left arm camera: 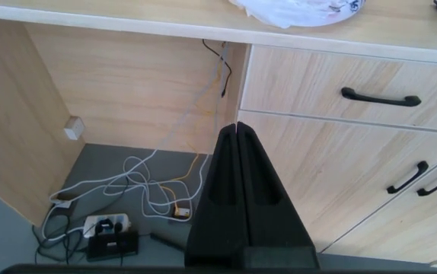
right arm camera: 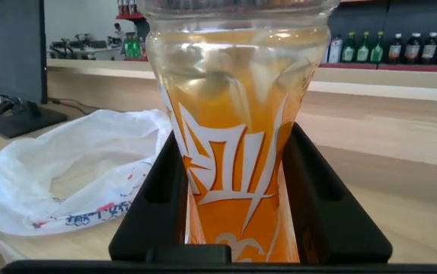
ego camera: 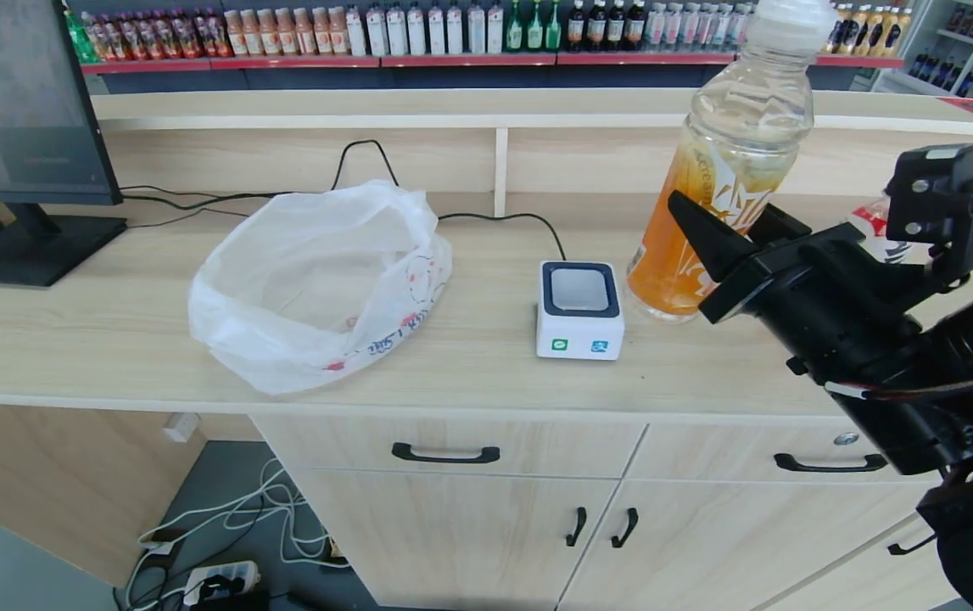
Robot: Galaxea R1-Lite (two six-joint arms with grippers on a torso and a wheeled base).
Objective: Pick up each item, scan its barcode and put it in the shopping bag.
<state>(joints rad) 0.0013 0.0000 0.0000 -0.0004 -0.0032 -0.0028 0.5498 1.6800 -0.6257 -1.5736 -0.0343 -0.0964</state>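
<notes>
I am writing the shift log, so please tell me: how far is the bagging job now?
Done: nothing yet; the shopping bag looks empty. In hand: the right gripper is shut on the orange drink bottle, just right of the scanner. Remaining: scan and bag it, then the red-and-white bottle behind that gripper.

Right end effector (right arm camera: 234, 152) clamped, left (left arm camera: 237, 133) closed.

shop checkout, wooden counter (ego camera: 113, 339), red shelves of bottled drinks (ego camera: 452, 30) behind, barcode scanner (ego camera: 579, 310), monitor (ego camera: 15, 102), plastic shopping bag (ego camera: 316, 280)
</notes>
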